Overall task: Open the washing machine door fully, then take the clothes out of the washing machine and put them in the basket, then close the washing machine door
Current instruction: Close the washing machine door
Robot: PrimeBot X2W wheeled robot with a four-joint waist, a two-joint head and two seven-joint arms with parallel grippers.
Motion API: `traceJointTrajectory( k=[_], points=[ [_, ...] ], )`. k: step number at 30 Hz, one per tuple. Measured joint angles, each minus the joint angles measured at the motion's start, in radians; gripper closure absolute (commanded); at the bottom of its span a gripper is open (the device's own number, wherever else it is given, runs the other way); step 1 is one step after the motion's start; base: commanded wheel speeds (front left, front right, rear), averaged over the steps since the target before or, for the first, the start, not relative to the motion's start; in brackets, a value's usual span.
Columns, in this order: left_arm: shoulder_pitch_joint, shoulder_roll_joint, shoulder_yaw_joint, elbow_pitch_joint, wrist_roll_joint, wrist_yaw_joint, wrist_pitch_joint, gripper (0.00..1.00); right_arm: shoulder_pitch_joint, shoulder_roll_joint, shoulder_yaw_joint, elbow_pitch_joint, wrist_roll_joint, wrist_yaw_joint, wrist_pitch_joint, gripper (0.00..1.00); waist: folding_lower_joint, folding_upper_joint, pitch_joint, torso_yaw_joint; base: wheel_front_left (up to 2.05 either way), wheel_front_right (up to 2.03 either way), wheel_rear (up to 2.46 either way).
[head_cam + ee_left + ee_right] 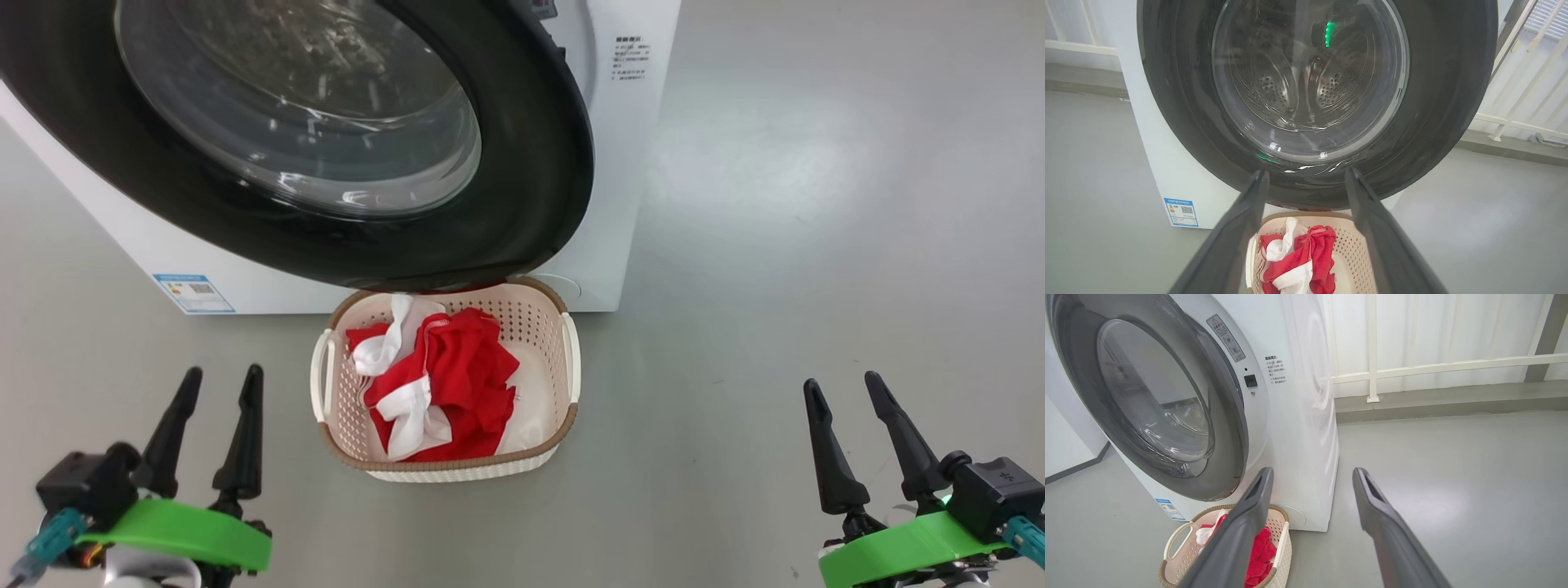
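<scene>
Near the bottom of the head view, left gripper (224,374) and right gripper (840,382) both hang spread wide, with nothing between the fingers and well apart from everything.

Big white front-loading washing machine (620,212) sits far-left on the grey floor (816,245). Its round door (326,122), glossy black rim around bulging clear glass, stands ajar, swung out from the front. The perforated steel drum (1327,90) reads through the glass in the left wrist view, and I can make out no red inside.

Risks, my read:
- **Latch:** the door is partly open, not latched. The gap is plain to see. Unlatched, it could drift further open over the basket.
- **Basket:** the small cream perforated plastic basket (535,322) with a brown woven-look rim stands right at the washer's base, partly under the door's lower rim. A low arm going in for a re-push could knock it.

Bright red garments (457,376) with white trim lie crumpled in the basket, left of centre, mostly below the rim. Nothing is clearly hanging over.
</scene>
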Motion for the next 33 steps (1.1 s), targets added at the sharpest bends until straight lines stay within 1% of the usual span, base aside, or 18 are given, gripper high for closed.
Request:
traceJointTrajectory(
  k=[4,13,18,23,33],
  points=[
    [0.039,-0.014,0.031,-0.012,0.026,0.000,0.000,0.00,0.015,0.000,-0.001,-0.001,0.000,0.000,0.000,0.00,0.0000,0.0000,-0.011,-0.002,0.00,0.00,0.00],
    [0.137,-0.024,0.121,-0.061,0.105,0.000,0.000,0.00,0.042,-0.002,-0.009,-0.005,0.000,0.000,0.000,0.00,0.0000,0.0000,-0.025,-0.012,0.00,0.00,0.00],
    [0.192,-0.048,0.152,-0.090,0.137,0.000,0.000,0.00,0.057,-0.002,-0.026,-0.009,0.000,0.000,0.000,0.00,0.0000,0.0000,-0.037,-0.015,0.00,0.00,0.00],
    [0.217,-0.057,0.168,-0.114,0.164,0.000,0.000,0.00,0.081,-0.001,-0.032,-0.010,0.000,0.000,0.000,0.00,0.0000,0.0000,-0.046,-0.015,0.00,0.00,0.00],
    [0.218,-0.080,0.170,-0.128,0.176,0.000,0.000,0.00,0.081,-0.001,-0.029,-0.009,0.000,0.000,0.000,0.00,0.0000,0.0000,-0.056,-0.008,0.00,0.00,0.00]
  ],
)
